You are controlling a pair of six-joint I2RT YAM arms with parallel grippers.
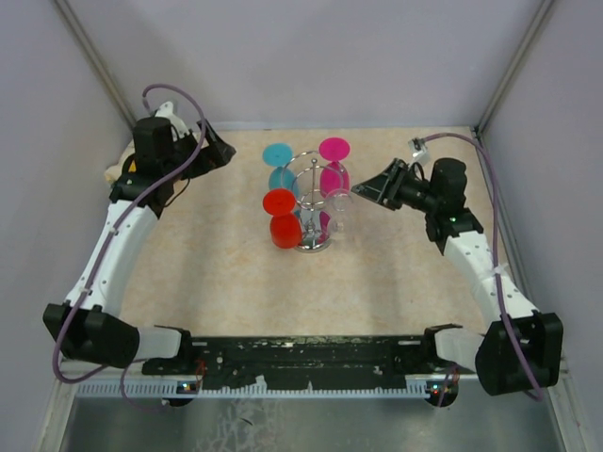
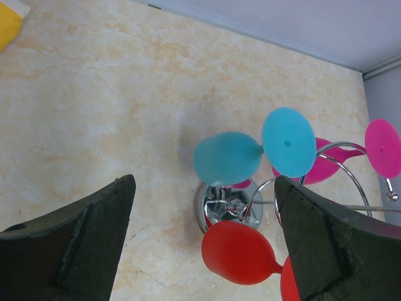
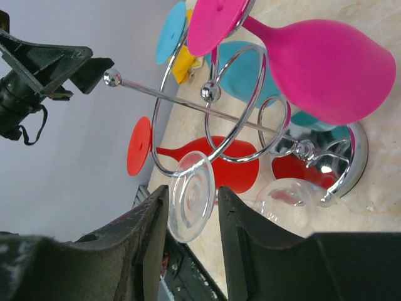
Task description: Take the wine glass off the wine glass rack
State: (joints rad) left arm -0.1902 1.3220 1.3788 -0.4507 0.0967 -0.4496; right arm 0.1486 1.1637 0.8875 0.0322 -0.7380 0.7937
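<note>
Right end effector (image 3: 191, 188) open, fingers flanking the clear wine glass (image 3: 192, 207) foot on the wine glass rack (image 1: 313, 243); left end effector (image 2: 203, 182) open wide

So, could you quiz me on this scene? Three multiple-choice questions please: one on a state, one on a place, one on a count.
1. The left gripper is:
A. open, holding nothing
B. shut on a glass
C. out of sight

2. The clear glass hangs on the rack on the side facing:
A. the left gripper
B. the right gripper
C. the back wall

3. How many glasses hang on the rack?
A. two
B. three
C. four

Answers:
1 A: its jaws stand wide apart, well away from the rack.
2 B: the right wrist view shows the clear glass's foot between that gripper's open jaws.
3 C: a teal glass, a pink glass, a red glass and the clear glass.
</note>
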